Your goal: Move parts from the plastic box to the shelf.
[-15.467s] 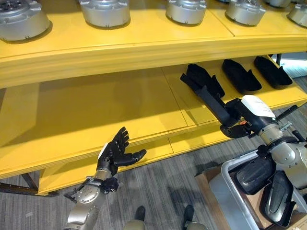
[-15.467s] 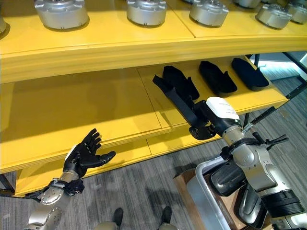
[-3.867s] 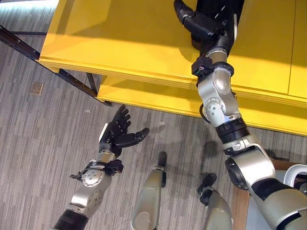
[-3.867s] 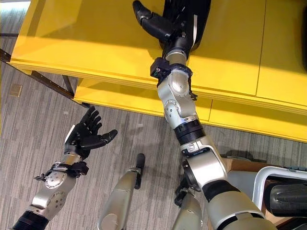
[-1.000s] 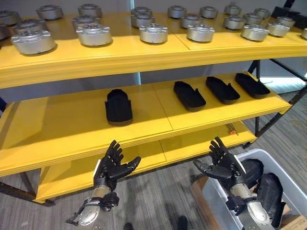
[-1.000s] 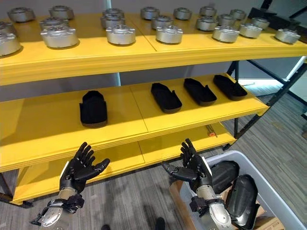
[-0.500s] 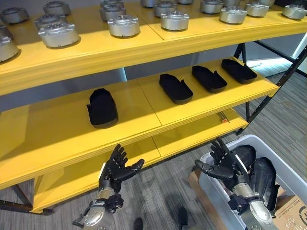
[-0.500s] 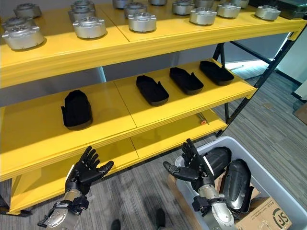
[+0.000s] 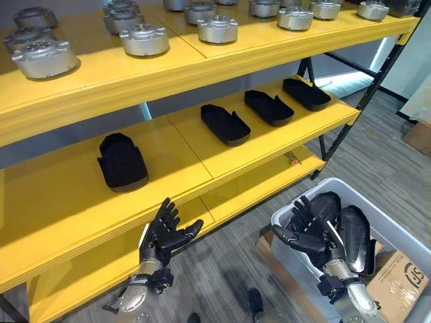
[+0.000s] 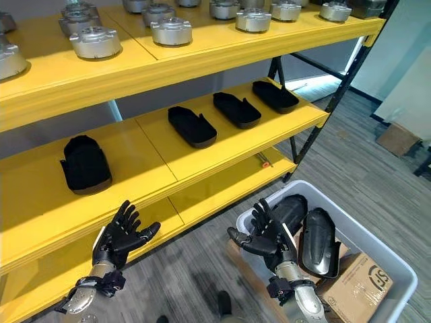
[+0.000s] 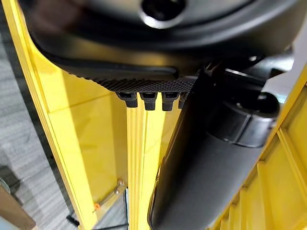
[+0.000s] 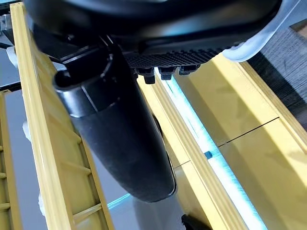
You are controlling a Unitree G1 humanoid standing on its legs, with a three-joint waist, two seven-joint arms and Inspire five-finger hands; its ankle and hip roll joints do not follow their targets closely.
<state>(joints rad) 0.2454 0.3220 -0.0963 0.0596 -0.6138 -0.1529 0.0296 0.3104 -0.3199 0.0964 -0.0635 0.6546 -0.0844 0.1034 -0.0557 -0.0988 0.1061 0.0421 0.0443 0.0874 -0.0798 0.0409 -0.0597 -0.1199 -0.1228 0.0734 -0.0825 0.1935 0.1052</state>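
Left eye view, scanned left to right. Left robot hand (image 9: 161,235) at lower left, low in front of the yellow shelf (image 9: 269,145): fingers spread and straight, thumb out, holding nothing. Four black parts lying flat on the middle tier: one at centre left (image 9: 122,161), three more in a row toward upper right (image 9: 225,124) (image 9: 269,107) (image 9: 306,93). Silver round housings (image 9: 144,40) along the top tier.

Right robot hand (image 9: 304,230) at lower right, also splayed and empty, hovering at the near rim of the plastic box (image 9: 394,232). Two black parts left in the box (image 9: 355,230), lying side by side, long axes running from the near rim toward the far wall. Cardboard carton (image 9: 404,277) just beside them in the box.

Key relation: remaining parts sit directly behind and to the right of the right robot hand in frame, fingers close to or overlapping the nearer one; contact unclear. Right arm clearly the nearer; left well apart. Likely next: right-hand grasp across the part's short axis.
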